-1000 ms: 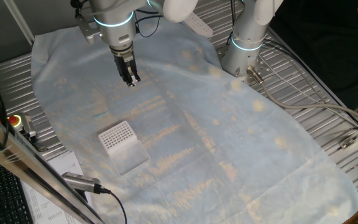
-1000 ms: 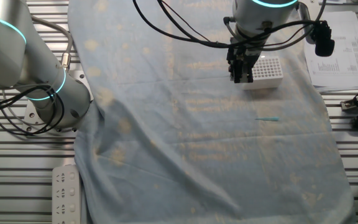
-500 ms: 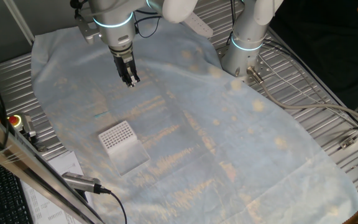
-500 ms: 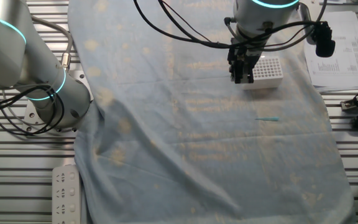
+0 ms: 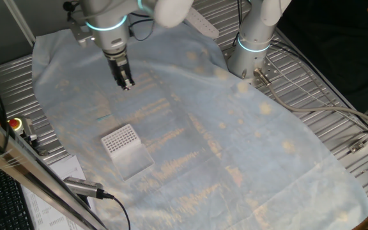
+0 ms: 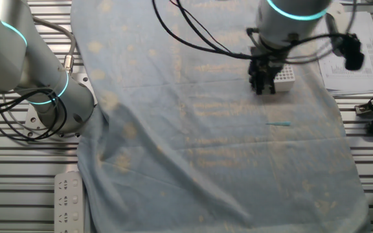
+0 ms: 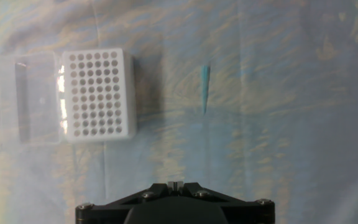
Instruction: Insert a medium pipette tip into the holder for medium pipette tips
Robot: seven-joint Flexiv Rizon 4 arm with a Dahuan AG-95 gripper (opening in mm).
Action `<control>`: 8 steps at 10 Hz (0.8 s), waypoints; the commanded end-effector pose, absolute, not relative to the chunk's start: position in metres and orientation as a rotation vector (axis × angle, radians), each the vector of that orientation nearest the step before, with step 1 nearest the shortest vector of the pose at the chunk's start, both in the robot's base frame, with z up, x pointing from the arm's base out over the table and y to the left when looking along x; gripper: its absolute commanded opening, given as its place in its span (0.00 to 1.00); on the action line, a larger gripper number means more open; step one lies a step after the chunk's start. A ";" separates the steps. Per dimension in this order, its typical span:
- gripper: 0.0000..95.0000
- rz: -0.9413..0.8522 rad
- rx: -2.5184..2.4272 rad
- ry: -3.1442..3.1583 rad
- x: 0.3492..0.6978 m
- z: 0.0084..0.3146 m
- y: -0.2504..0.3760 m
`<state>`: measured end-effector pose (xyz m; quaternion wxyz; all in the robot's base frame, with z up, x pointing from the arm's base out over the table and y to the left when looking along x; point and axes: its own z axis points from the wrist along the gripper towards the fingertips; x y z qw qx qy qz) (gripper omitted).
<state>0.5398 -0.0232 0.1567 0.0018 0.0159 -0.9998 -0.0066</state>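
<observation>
The medium pipette tip [image 7: 204, 89], a thin pale teal sliver, lies flat on the cloth, apart from the holder; it also shows in the fixed views [image 5: 103, 117] [image 6: 278, 124]. The holder [image 7: 98, 93] is a white box with a grid of holes, standing on the cloth [image 5: 120, 138]; in the other fixed view [image 6: 285, 73] my arm partly hides it. My gripper [image 5: 126, 84] [image 6: 265, 88] hangs above the cloth, fingers pointing down, shut and empty. In the hand view its fingertips [image 7: 176, 185] sit together at the bottom edge, nearer than the tip and the holder.
A clear lid [image 7: 30, 99] lies attached beside the holder [image 5: 135, 162]. A wrinkled pale cloth [image 5: 235, 140] covers the table. A second arm's base [image 5: 251, 48] stands at the cloth's edge. Papers [image 6: 351, 58] and small tools lie off the cloth.
My gripper has shifted sideways over the cloth, left in one fixed view and right in the other, still shut. The tip and holder have not moved.
</observation>
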 end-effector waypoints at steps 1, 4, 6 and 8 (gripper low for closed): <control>0.00 -0.021 0.058 -3.130 0.557 0.148 -0.034; 0.00 -0.019 0.055 -3.131 0.572 0.131 -0.042; 0.00 -0.017 0.034 -3.128 0.584 0.119 -0.041; 0.00 -0.019 0.051 -3.124 0.588 0.112 -0.040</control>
